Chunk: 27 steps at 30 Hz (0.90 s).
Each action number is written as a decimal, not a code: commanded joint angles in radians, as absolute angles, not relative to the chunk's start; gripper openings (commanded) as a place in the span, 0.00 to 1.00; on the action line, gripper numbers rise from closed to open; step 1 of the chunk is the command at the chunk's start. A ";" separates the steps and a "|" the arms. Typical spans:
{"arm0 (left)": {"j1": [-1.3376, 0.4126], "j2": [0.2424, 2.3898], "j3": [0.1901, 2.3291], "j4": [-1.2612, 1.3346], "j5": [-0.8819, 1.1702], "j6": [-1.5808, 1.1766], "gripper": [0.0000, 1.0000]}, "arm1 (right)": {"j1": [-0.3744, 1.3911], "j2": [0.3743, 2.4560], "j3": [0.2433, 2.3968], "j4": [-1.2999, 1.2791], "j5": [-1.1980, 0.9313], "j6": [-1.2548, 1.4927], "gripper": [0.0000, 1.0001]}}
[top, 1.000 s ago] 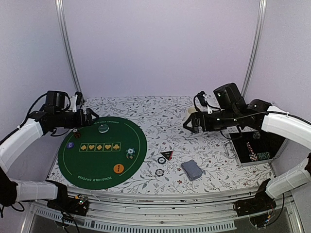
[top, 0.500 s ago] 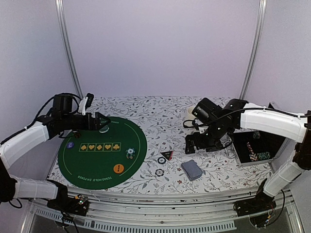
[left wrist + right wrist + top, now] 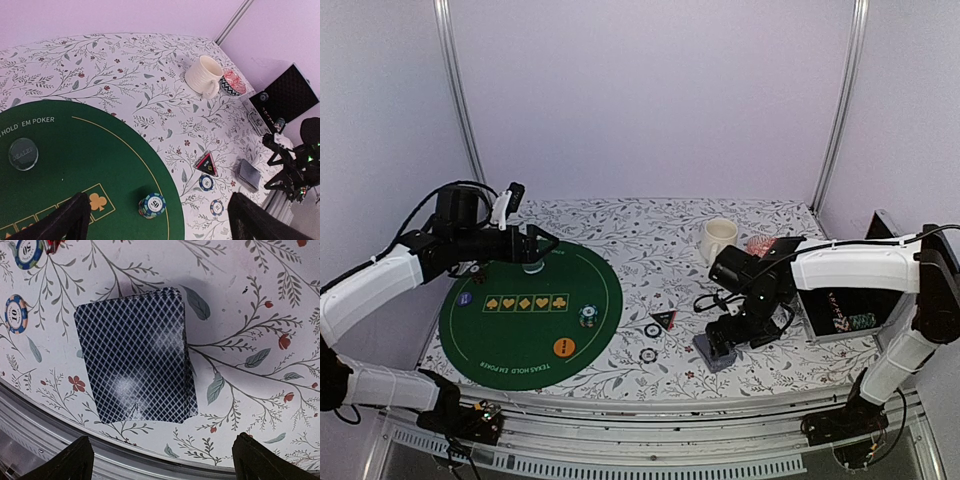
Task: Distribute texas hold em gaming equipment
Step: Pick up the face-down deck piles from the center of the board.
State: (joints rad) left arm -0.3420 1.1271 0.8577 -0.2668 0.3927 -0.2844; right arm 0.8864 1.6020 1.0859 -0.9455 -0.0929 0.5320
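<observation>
The grey-blue-backed deck of playing cards (image 3: pixel 135 357) lies flat near the table's front edge. My right gripper (image 3: pixel 722 333) hovers open just above it, touching nothing, and partly covers the deck (image 3: pixel 706 351) in the top view. Left of the deck lie a black-and-red triangular marker (image 3: pixel 664 320) and two loose chips (image 3: pixel 652 330) (image 3: pixel 647 355). On the green mat (image 3: pixel 520 330) sit a chip stack (image 3: pixel 151 205), an orange button (image 3: pixel 563 347) and a clear disc (image 3: pixel 23 153). My left gripper (image 3: pixel 538 245) hangs open and empty over the mat's far edge.
A cream mug (image 3: pixel 717 238) and a red-patterned dish (image 3: pixel 760 243) stand at the back, right of centre. An open black case (image 3: pixel 845 310) with chips inside sits at the right edge. The table's front rail (image 3: pixel 100 460) runs just beyond the deck.
My right arm swung down and forward from beside the mug to just over the deck. My left gripper moved right along the mat's far edge. Both stayed open.
</observation>
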 commanded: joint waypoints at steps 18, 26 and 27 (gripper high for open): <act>-0.359 1.329 1.038 -0.334 0.332 -0.149 0.98 | 0.900 1.811 1.317 -1.019 -0.152 0.379 0.99; -0.360 1.377 1.055 -0.336 0.328 -0.098 0.98 | 0.901 1.851 1.319 -1.092 -0.118 0.393 0.99; -0.359 1.380 1.055 -0.336 0.324 -0.092 0.98 | 0.901 1.852 1.303 -1.089 -0.121 0.396 0.99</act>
State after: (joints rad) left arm -0.3489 1.3682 1.0252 -0.3279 0.3298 -0.1413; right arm 0.8921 1.8286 1.3266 -1.0401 -0.1413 0.3885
